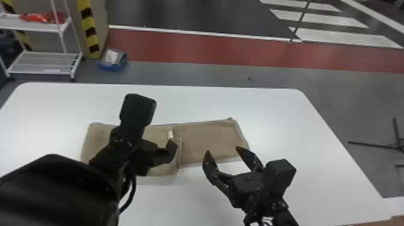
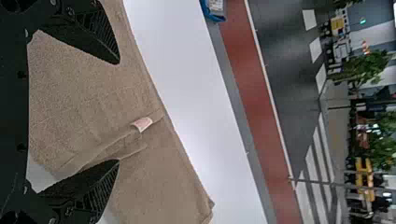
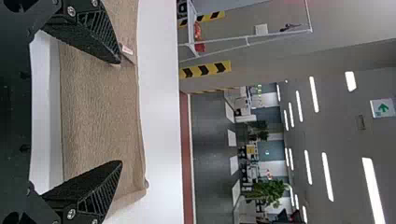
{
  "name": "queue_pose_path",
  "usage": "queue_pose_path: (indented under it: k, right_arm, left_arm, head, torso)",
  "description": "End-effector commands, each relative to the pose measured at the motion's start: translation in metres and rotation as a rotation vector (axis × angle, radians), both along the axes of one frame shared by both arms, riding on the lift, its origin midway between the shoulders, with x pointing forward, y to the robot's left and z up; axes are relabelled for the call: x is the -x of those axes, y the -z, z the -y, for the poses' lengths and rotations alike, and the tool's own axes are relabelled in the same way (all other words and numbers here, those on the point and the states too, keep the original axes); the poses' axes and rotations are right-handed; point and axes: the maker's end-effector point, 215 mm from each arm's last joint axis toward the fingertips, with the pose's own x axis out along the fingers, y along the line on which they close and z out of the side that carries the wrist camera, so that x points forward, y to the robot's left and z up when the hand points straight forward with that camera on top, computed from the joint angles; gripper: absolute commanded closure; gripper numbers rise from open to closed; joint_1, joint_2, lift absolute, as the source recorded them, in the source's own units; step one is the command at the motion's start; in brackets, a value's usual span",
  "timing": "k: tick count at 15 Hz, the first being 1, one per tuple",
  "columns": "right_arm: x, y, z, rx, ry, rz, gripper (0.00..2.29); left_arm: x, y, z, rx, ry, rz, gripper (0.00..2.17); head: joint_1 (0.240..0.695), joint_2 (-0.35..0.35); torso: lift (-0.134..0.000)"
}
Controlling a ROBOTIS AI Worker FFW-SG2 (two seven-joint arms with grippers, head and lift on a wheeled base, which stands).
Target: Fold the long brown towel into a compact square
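Long brown cloth towel [image 1: 210, 141]: lay in front of you, with an edge across its middle.
Small white tag [image 1: 170, 134]: stuck out at that edge of the towel.
Flat white table [image 1: 270, 120]: was under the towel.
Black left gripper [image 1: 169, 151]: you had it open and empty, over the towel's left part.
Black right gripper [image 1: 223, 151]: open and empty, near the towel's right part.

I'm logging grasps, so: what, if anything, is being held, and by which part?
Nothing is held: the left gripper and the right gripper are both open, and the brown towel lies on the table.
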Motion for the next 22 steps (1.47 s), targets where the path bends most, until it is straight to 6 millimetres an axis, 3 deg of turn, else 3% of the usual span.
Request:
queue_pose_path:
  k: [1,4,5,7,10,12,16,22]
  right_arm:
    - [-0.019,0.011,-0.032,-0.004,-0.054,-0.049,0.12]
    - [-0.039,0.022,-0.072,0.008,-0.133,-0.091,0.12]
    - [-0.046,0.026,-0.087,0.012,-0.163,-0.105,0.12]
    - [-0.055,0.033,-0.112,0.025,-0.213,-0.130,0.13]
    - [-0.051,0.045,-0.116,0.050,-0.224,-0.176,0.13]
    - [-0.049,0.049,-0.115,0.049,-0.221,-0.185,0.13]
    - [-0.050,0.062,-0.106,0.066,-0.210,-0.230,0.13]
    - [-0.056,0.075,-0.105,0.080,-0.203,-0.250,0.14]
  left_arm:
    - [-0.007,-0.017,-0.056,0.102,-0.103,0.112,0.03]
    - [0.008,-0.003,-0.116,0.200,-0.194,0.106,0.03]
    - [0.015,-0.003,-0.132,0.220,-0.210,0.124,0.03]
    - [0.023,-0.014,-0.153,0.253,-0.228,0.194,0.04]
    - [0.032,-0.017,-0.166,0.303,-0.243,0.244,0.04]
    - [0.039,-0.013,-0.179,0.328,-0.261,0.262,0.04]
    - [0.040,0.002,-0.173,0.350,-0.251,0.243,0.04]
    - [0.034,0.005,-0.163,0.364,-0.229,0.237,0.04]
  head:
    - [0.695,-0.125]
    - [0.695,-0.027]
    - [0.695,0.044]
    - [0.695,0.107]
    - [0.695,0.193]
    - [0.695,0.207]
    - [0.695,0.229]
    - [0.695,0.203]
  torso:
    - [-0.123]
    - [-0.123]
    - [-0.123]
    - [-0.123]
    - [-0.123]
    - [-0.123]
    - [-0.123]
    - [-0.123]
